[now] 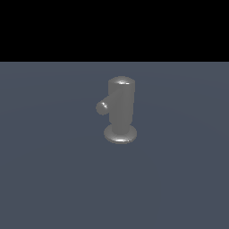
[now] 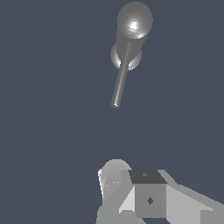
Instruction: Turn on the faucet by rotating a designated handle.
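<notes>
The faucet (image 1: 121, 105) is a dull grey upright cylinder with a domed top on a round flared base disc (image 1: 120, 134). The handle (image 1: 103, 107), a thin grey rod with a rounded end, juts from its upper part toward the exterior view's left. In the wrist view I look down on the faucet (image 2: 134, 24), and the handle (image 2: 120, 78) reaches from it toward my gripper (image 2: 130, 181). The gripper is far from the handle's tip and holds nothing. Its two fingers stand side by side with no gap showing between them. The gripper is out of the exterior view.
The faucet stands alone on a flat dark blue-grey floor (image 1: 53, 179). A black band fills the top of the exterior view.
</notes>
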Robot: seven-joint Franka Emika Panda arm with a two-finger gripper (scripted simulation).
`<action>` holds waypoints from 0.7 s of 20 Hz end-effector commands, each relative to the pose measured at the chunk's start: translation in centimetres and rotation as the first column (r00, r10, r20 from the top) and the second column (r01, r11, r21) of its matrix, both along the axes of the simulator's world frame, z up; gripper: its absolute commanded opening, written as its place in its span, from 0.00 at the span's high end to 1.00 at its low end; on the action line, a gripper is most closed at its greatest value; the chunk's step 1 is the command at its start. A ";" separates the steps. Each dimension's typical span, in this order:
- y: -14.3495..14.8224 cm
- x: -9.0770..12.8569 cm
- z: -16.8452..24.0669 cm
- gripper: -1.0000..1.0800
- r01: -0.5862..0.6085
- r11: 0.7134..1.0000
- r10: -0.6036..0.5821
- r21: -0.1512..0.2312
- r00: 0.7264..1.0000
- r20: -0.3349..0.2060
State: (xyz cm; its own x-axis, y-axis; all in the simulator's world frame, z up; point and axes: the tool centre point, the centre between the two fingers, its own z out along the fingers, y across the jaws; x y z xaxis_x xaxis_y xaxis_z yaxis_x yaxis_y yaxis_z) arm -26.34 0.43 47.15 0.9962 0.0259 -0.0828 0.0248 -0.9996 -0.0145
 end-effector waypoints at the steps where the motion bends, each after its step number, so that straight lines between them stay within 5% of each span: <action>1: 0.0 0.0 0.0 1.00 0.000 1.000 0.000 0.000 1.000 0.000; 14: 1.0 0.6 -3.8 1.00 0.035 0.999 -0.035 -0.003 0.999 0.012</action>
